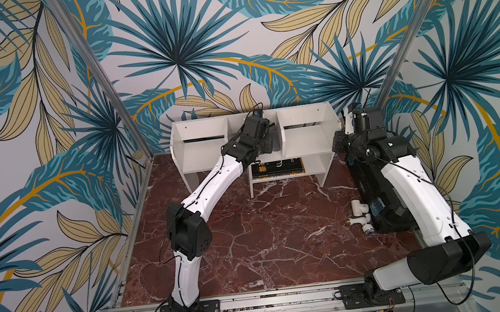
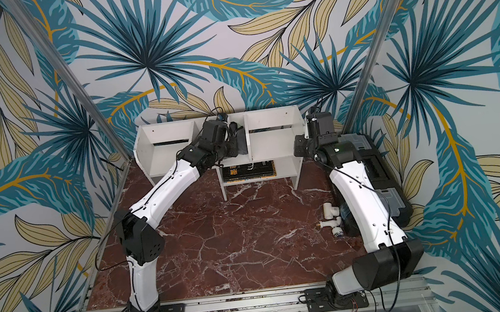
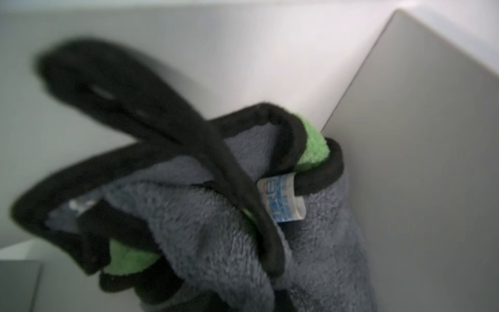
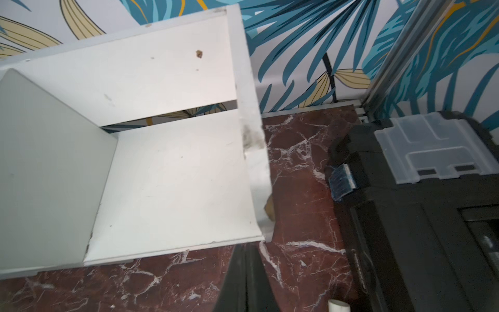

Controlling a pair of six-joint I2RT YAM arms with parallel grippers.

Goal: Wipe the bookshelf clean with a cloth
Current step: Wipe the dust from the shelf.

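L gripper (image 2: 232,142) pinches cloth (image 3: 205,216) bunched vs bookshelf (image 2: 273,145) divider; R gripper (image 4: 246,252) pressed together.

white bookshelf (image 1: 301,116), dark grey cloth (image 3: 189,216) hemmed black with green patches, red-brown white-veined tabletop (image 1: 267,240)

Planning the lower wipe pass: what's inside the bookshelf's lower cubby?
A flat black item with yellow print lies on the cubby floor of the bookshelf; it could be a book, unclear. Bare white floor shows beside it. Its rear is hidden under the upper shelf.
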